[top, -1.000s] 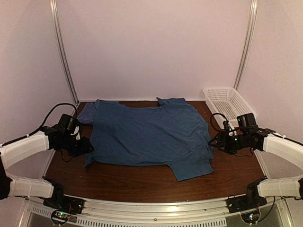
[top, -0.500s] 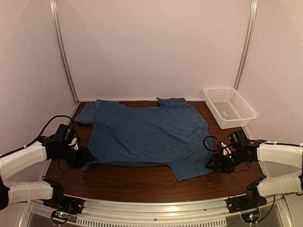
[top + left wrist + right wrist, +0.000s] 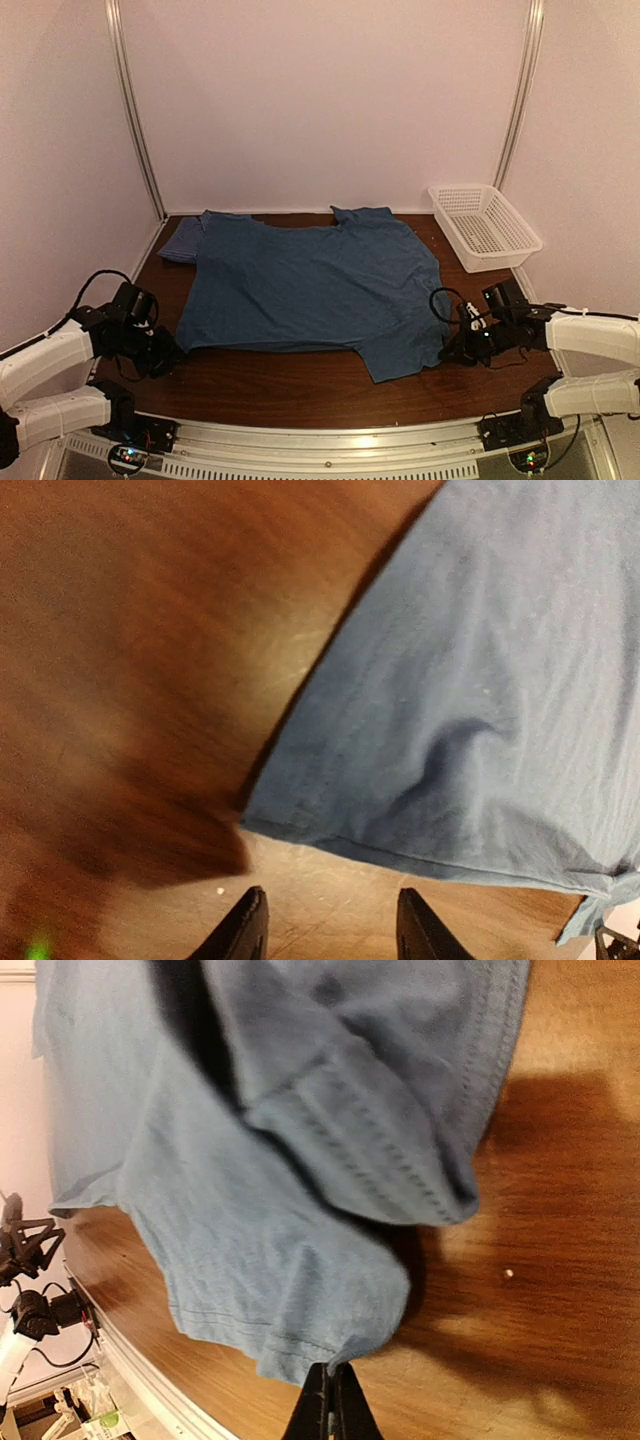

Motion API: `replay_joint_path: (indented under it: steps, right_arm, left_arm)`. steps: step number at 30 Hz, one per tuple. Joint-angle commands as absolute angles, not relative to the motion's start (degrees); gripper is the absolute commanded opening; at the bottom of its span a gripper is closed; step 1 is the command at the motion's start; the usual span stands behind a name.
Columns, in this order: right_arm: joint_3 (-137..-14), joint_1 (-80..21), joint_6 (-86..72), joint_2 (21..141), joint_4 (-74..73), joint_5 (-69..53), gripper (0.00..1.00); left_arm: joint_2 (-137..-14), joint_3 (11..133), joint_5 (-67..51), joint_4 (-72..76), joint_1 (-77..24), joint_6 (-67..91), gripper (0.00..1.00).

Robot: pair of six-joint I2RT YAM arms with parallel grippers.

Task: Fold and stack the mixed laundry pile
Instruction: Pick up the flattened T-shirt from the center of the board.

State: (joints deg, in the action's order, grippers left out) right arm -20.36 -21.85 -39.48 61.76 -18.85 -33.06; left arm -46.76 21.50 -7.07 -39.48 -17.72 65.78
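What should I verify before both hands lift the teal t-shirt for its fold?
1. The right hand is shut on the t-shirt at its near-right edge: ok.
2. The left hand grips the near-left hem: not ok; it is open, with the hem just beyond its fingertips.
3. The t-shirt lies flat on the table: ok, except bunched cloth beside the right hand.
4. The checked shirt is free of the t-shirt: not ok; it lies partly under the far-left corner.
5. The basket stands apart from the cloth: ok.
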Motion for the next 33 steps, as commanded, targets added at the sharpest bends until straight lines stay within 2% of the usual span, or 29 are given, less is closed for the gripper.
replay_joint_path:
  steps: [1,5,9,15,17,24,28,31,33]
  right_arm:
    - [-20.5,-22.1,-41.3,54.3,-19.7,-35.3,0.0]
    - [-20.7,-22.1,-42.0,48.3,-21.5,-35.6,0.0]
    - [-21.3,-22.2,-41.9,45.7,-23.2,-36.5,0.0]
    - [-22.9,-22.2,-41.1,43.8,-24.9,-37.0,0.0]
    - [-23.4,-22.2,-40.7,43.2,-25.4,-37.1,0.0]
    - [-23.6,-22.2,-40.5,43.2,-25.4,-37.2,0.0]
    - [-24.0,-22.2,-40.5,42.8,-25.4,-37.3,0.0]
    - [-24.5,-22.2,-40.4,42.2,-25.8,-37.4,0.0]
    - [-24.9,-22.2,-40.4,41.5,-25.8,-37.5,0.0]
  left_arm:
    - [-49.2,22.2,-3.3,-41.8,-17.8,71.1,0.44]
    - [-53.6,24.4,-0.9,-42.5,-17.8,71.0,0.44]
    - [-58.6,25.0,0.8,-41.0,-17.7,71.2,0.39]
    - [-64.2,24.6,1.5,-37.7,-17.7,71.1,0.26]
    - [-64.4,25.1,1.9,-37.9,-17.7,71.1,0.26]
    - [-61.7,27.1,4.6,-40.3,-17.7,70.7,0.37]
    - [-65.6,28.5,5.8,-40.6,-17.7,69.8,0.37]
    - [-70.9,30.0,5.0,-40.4,-17.7,68.5,0.33]
    - [-73.7,30.5,3.9,-39.9,-17.7,67.6,0.21]
